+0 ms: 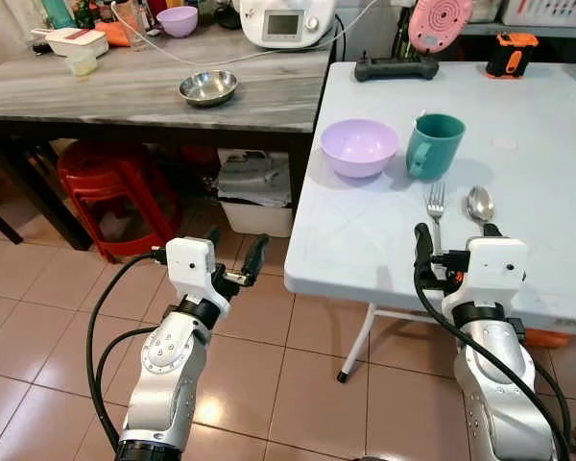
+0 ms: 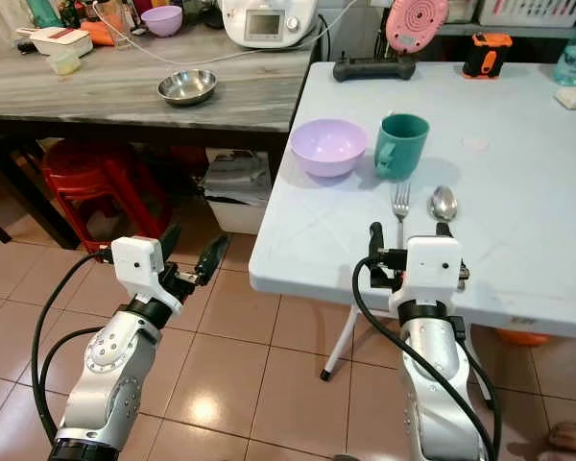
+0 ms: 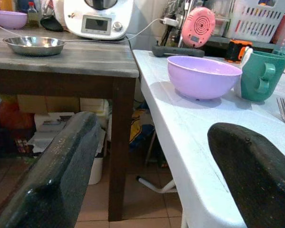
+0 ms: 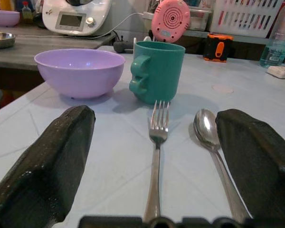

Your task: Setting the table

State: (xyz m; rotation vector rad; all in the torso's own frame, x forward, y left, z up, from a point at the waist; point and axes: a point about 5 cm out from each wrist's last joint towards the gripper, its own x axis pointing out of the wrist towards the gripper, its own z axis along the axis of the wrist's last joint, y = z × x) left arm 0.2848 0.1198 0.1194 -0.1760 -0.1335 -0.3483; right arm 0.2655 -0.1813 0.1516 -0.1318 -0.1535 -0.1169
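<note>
- I see the white tabletop [image 1: 538,144] on my right, with a grey wood-grain tabletop [image 1: 96,91] butted against its left edge and tiled floor [image 1: 38,307] under my left arm.
- On the white tabletop the lilac bowl [image 1: 359,146] sits near the left edge, with the teal mug [image 1: 434,144] just beside it on the right, handle to the left.
- My right end effector [image 1: 453,235] hovers at the near edge of the white tabletop, its fingers spread apart.
- The fork [image 1: 436,211] and spoon [image 1: 480,205] lie side by side, handles toward me, in front of the mug; in the right wrist view both lie between the two fingers [image 4: 52,156], untouched.
- My left end effector [image 1: 235,254] hangs over the floor, off the white tabletop's left edge, fingers apart and holding nothing.
- The head views show a steel bowl [image 1: 208,87] on the grey tabletop; the left wrist view looks along that tabletop's side to the legs beneath it.
</note>
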